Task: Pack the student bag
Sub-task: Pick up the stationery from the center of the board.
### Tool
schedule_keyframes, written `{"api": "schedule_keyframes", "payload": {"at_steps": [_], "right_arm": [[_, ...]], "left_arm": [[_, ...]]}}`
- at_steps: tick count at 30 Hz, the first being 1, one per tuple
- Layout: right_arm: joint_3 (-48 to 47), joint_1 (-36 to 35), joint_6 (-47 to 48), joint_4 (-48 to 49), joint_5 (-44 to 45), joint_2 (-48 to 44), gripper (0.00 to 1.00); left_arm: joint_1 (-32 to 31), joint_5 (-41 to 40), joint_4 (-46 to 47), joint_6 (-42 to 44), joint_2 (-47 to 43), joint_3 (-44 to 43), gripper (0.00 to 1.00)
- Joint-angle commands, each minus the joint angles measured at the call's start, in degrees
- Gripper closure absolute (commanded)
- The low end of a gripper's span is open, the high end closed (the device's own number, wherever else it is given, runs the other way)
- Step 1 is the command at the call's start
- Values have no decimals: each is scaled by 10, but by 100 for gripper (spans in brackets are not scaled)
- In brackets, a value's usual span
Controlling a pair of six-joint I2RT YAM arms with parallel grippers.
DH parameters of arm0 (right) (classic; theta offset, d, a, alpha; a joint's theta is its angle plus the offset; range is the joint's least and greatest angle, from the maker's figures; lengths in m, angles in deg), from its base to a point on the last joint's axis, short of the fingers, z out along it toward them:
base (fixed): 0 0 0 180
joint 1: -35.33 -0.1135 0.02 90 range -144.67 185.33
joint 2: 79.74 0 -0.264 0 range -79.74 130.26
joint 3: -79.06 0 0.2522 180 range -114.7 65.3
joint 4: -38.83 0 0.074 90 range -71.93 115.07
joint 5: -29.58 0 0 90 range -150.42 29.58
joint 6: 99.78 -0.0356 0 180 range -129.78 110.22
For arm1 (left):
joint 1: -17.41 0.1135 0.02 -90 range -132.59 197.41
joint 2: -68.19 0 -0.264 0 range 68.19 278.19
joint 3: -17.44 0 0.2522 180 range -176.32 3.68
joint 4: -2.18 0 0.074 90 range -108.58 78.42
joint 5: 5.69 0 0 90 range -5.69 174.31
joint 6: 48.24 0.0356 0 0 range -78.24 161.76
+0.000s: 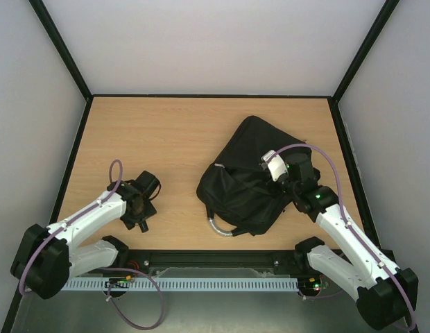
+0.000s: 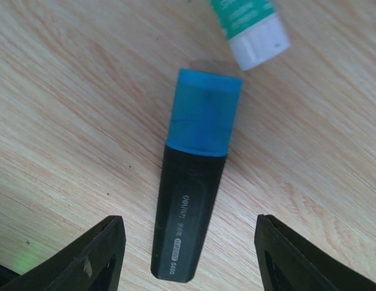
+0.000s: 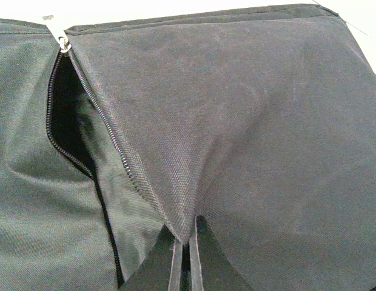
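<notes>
The student bag (image 1: pixel 246 177) lies on the right half of the desk (image 1: pixel 166 132), nearer the front edge than the back, its grey handle loop pointing at the front edge. The right fingers (image 3: pixel 177 267) are pressed together on a fold of its black cloth just beside the open zip (image 3: pixel 97 121), lifting that flap so a dark slot shows. Near the front-left corner the left fingers (image 2: pixel 100 257) stand wide, one on each side of a highlighter (image 2: pixel 194 182) with a blue cap, touching neither side of it. A green glue stick (image 2: pixel 251 30) lies just beyond the cap, apart from it

What could go wrong, as I judge it: the pen lies a little aslant between the fingers, so one may meet it first and spin or roll it away instead of clamping it. A low grip on the tail end leaves the capped end heavy, and it may droop or slip out during the carry. On the bag side, only a thin pinch of cloth is held; if it slides free the slot collapses, and the pen would land on top of the bag rather than inside
</notes>
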Motion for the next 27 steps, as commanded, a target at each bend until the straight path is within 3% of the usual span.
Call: {"api": "schedule_keyframes", "payload": {"at_steps": [1,19,27], "right_arm": [[-3,-7,3,19,-31,-13,99],[-3,-7,3,19,-29,-12,99],[-2,-7,3,20,-30,-11,99]], "left_arm": [[19,37,1,-26,14,23,40],[45,50,73,8,39,62,64],[40,90,78,37,-10,51,79]]}}
